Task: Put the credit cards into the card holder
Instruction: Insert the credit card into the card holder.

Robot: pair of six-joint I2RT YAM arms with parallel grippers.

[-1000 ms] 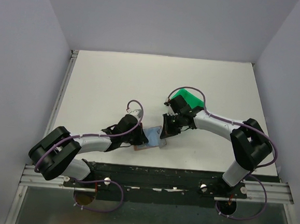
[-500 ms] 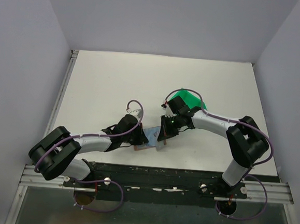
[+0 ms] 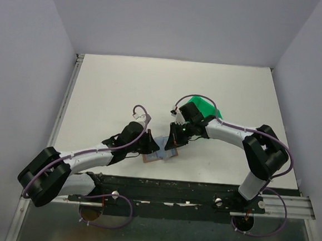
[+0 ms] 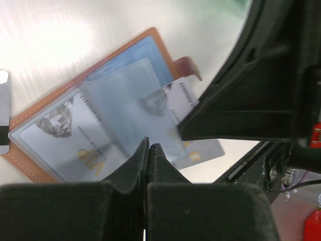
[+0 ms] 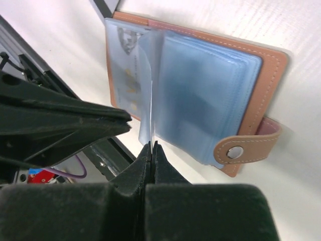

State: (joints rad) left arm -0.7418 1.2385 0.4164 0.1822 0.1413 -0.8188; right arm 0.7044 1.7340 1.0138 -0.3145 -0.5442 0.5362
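The tan card holder (image 3: pixel 157 156) lies open on the table between both grippers, showing blue-clear sleeves and its snap tab (image 5: pixel 241 149). My right gripper (image 5: pixel 152 144) is shut on the edge of one clear sleeve (image 5: pixel 148 85) and holds that leaf upright. One pale credit card (image 4: pixel 75 135) marked VIP sits in the left page. Another credit card (image 4: pixel 203 149), with gold lettering, sticks out from under the lifted leaf. My left gripper (image 4: pixel 149 145) is shut right at that leaf's lower edge, and I see nothing between its jaws. The holder's leather rim (image 4: pixel 159 42) frames the pages.
A green bin (image 3: pixel 205 108) stands just behind the right wrist. The black mounting rail (image 3: pixel 161 185) runs along the table's near edge, close below the holder. White walls enclose the table on three sides.
The right gripper has shifted left over the holder. The left arm has stretched out, its elbow swinging down and left, with its gripper staying at the holder.
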